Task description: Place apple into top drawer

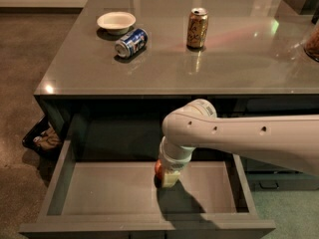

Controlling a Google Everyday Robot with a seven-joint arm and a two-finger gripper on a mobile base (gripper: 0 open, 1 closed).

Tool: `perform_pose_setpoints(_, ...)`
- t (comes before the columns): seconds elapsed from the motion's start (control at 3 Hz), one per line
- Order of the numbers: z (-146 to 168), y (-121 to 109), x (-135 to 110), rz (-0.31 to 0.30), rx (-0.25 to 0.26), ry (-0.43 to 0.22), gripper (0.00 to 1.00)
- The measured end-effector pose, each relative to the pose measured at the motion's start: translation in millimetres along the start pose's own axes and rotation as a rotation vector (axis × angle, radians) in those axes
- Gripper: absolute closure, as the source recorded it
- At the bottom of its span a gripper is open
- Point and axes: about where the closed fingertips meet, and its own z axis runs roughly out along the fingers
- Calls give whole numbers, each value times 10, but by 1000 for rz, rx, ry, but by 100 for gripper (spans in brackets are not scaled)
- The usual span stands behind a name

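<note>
Camera view: white two-finger gripper (168, 177) releases small red-orange apple (158, 169) inside wide grey-green top drawer (99, 195) (blue soda can (131, 42) lies on the glossy grey tabletop (199, 68) above).

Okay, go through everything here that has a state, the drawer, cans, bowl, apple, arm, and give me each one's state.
Top drawer: pulled open.
Apple: down in the drawer, against the end effector, partly hidden by it.
End effector: lowered into the drawer at the apple.
Blue can: lying on its side on the countertop.
Gold can: standing upright.
Bowl: upright, looks empty.
</note>
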Motion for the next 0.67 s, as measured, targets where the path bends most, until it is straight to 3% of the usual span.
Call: perform_pose_setpoints(0.67,0,0,0,0,0,0,18)
